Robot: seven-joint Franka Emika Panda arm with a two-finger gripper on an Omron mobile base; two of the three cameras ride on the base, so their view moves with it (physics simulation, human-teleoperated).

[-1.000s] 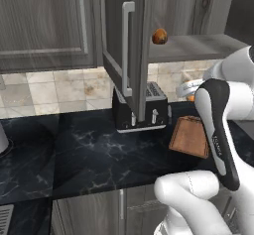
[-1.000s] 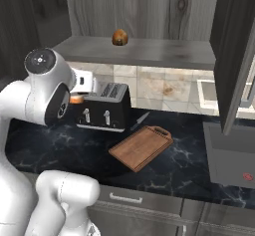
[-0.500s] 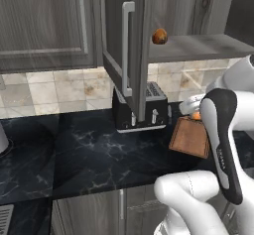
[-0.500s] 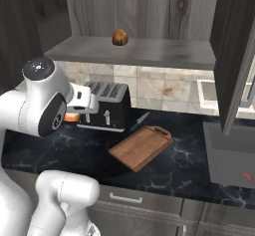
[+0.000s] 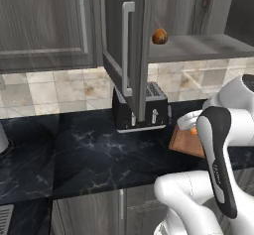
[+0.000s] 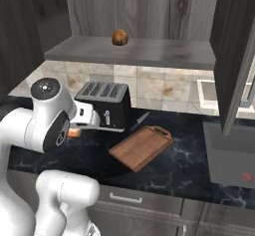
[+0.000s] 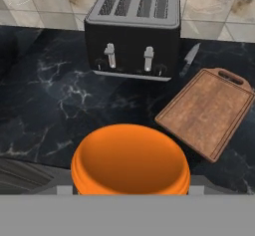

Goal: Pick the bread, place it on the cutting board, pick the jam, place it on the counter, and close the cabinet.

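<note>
The jam [image 7: 130, 165] is an orange jar held low over the counter [image 7: 50, 105], left of the cutting board [image 7: 209, 111]. My gripper [image 7: 130, 186] is shut on it, and the jar hides most of the fingers. The jar shows as an orange patch by my forearm [image 5: 190, 121] and under the hand [image 6: 74, 133]. The bread [image 5: 159, 36] sits on the open cabinet's shelf [image 6: 119, 37]. The reddish-brown board [image 6: 141, 147] lies bare on the black marble. The cabinet door [image 5: 126, 55] stands open, edge-on.
A black toaster [image 7: 133, 33] stands at the back of the counter, just beyond the jar. A knife [image 7: 189, 59] lies between the toaster and the board. Another open cabinet door [image 6: 239, 56] hangs at the right.
My arm has come down with the jam, from about toaster-top height to just above the counter in front of the toaster. The bread and the board have not moved.
</note>
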